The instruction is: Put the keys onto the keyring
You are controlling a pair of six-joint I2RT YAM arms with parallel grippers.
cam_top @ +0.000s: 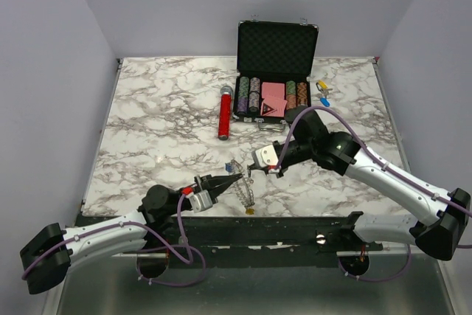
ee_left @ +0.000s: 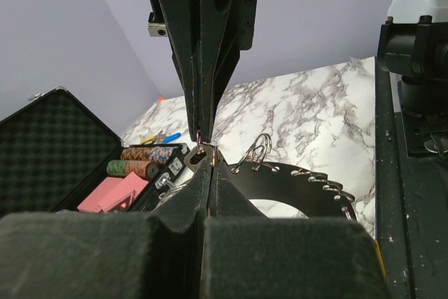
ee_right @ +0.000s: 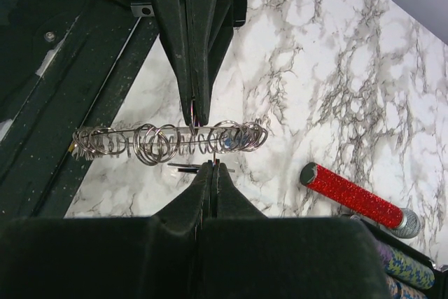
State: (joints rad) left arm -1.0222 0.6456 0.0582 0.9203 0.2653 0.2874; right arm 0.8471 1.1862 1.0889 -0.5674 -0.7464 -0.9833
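The left gripper (ee_left: 202, 148) has its fingers pressed almost together, pinching the keyring. The right gripper (ee_right: 205, 143), just at the left one's 2 o'clock in the top view, is clamped on what looks like a small key. The fingertips hide most of its shape. From that wrist the ring shows edge-on, with small split rings strung along it, too crowded to count. It sits near the 6 o'clock edge of the white, grey-veined marble table (cam_top: 162, 123), which is enclosed by plain lilac walls (cam_top: 51, 71). One red glitter cylinder (cam_top: 223, 116) lies at 11 o'clock from the grippers. One open black case (cam_top: 276, 46) holding chips stands at 12 o'clock. Two small blue and yellow pieces (cam_top: 322, 92) lie at its 3 o'clock, too small to identify.
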